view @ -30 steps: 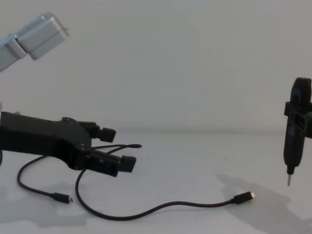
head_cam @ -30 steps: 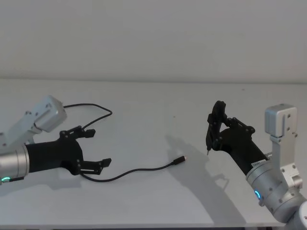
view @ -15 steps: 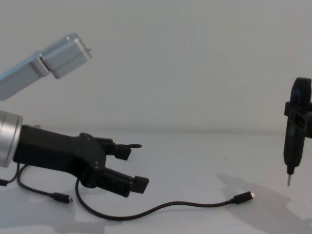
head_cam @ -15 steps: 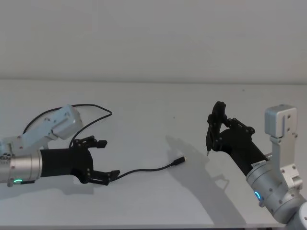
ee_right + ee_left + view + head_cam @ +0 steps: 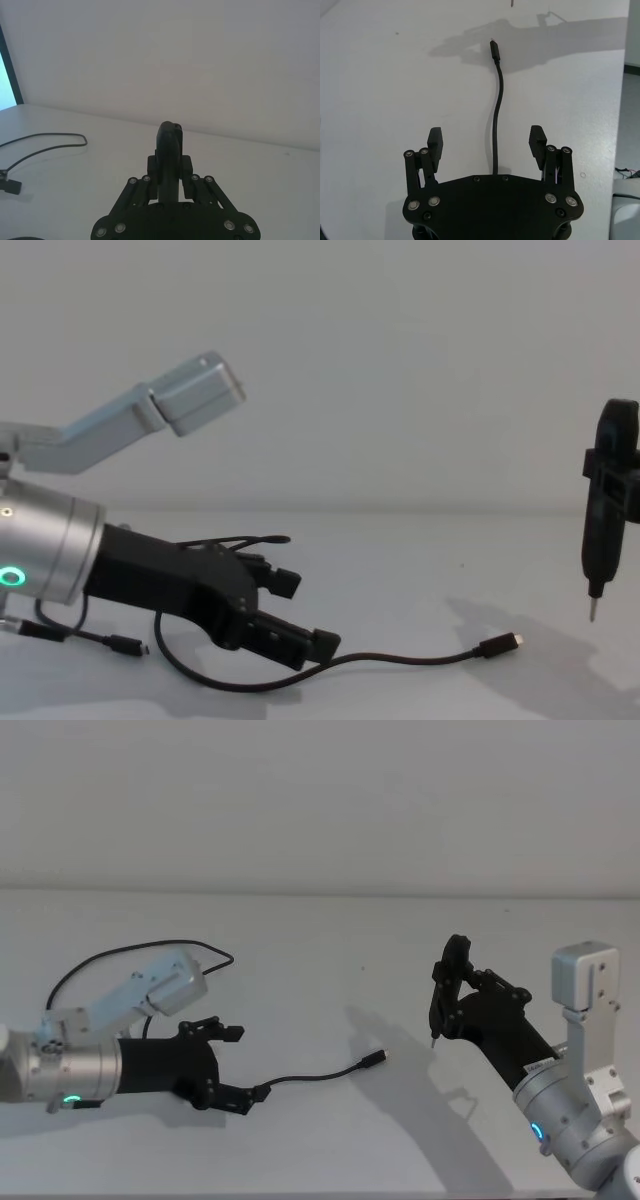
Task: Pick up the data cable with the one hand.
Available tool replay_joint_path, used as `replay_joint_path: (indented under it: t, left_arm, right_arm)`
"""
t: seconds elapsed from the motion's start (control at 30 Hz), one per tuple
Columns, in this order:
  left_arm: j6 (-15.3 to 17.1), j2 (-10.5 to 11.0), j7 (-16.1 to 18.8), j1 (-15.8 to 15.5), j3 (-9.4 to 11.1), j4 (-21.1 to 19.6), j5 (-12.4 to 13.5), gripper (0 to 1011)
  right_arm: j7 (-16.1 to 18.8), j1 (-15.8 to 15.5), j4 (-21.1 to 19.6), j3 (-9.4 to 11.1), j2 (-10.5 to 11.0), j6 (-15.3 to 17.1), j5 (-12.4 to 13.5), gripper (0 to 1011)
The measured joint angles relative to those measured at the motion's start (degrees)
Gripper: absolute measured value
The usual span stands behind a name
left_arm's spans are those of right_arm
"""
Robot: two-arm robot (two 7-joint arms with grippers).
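Since half a second ago, the left hand point(image 5: 247, 1063) point(image 5: 308, 615) point(image 5: 485, 132) has been carried farther along the cable point(image 5: 310, 1073) point(image 5: 400, 658) point(image 5: 496, 120) toward its plug point(image 5: 375, 1056) point(image 5: 497, 644) point(image 5: 493, 50) and brought lower over the surface point(image 5: 330, 950). The cable itself has not been shifted.

The left hand is released, its two fingers spread wide. In the left wrist view the cable is seen running out from under the palm, between the fingers and apart from both. It lies flat on the surface, curving away from the hand to the plug, which rests well ahead of the fingertips with its silvery tip pointed toward the robot's right. The rest of the cable is looped back behind the left arm. In the chest view a shorter lead point(image 5: 110, 640) with a tiny plug is seen under that arm.

The right hand point(image 5: 452, 1003) point(image 5: 170, 170) is held on the robot's right, well apart from the cable and raised above the surface. It is clenched on a slim black tool point(image 5: 455, 955) point(image 5: 605, 510) point(image 5: 170, 145), which is kept roughly upright with its metal tip pointed down, clear of the surface.
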Motion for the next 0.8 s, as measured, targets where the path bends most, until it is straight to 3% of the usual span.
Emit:
replay_joint_path:
  t: [0.8]
  left_arm:
    - [2.5, -5.2, 1.9, -3.9, 3.3, 6.9, 0.5, 1004]
  right_arm:
    - [0.0, 0.0, 0.0, 0.0, 0.0, 0.0, 0.0, 275]
